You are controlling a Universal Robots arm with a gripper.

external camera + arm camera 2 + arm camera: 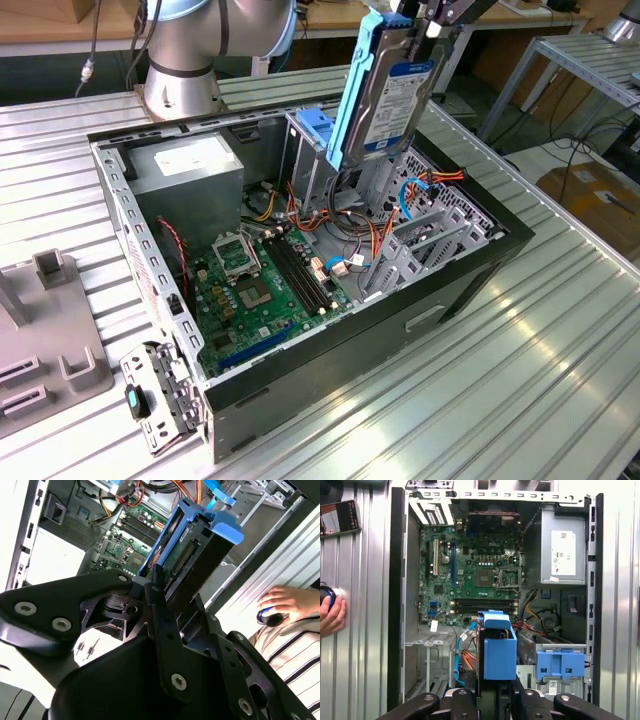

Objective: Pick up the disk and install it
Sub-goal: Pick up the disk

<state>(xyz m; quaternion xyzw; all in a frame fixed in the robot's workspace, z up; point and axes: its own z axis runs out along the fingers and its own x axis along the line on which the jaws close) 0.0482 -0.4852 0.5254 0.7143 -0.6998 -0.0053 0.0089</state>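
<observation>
while clamped between jaws of the gripper [176,599], the disk [395,95] hangs at 1 o'clock over the case [470,270], exterior view. step: lifted, not yet installed; seating likely needs square alignment with the bay [425,245].

You work in a robotics workshop: ribbed aluminium surface [520,400], robot arm base [180,60], opened computer case [400,340], cardboard box [595,195] on floor.
</observation>
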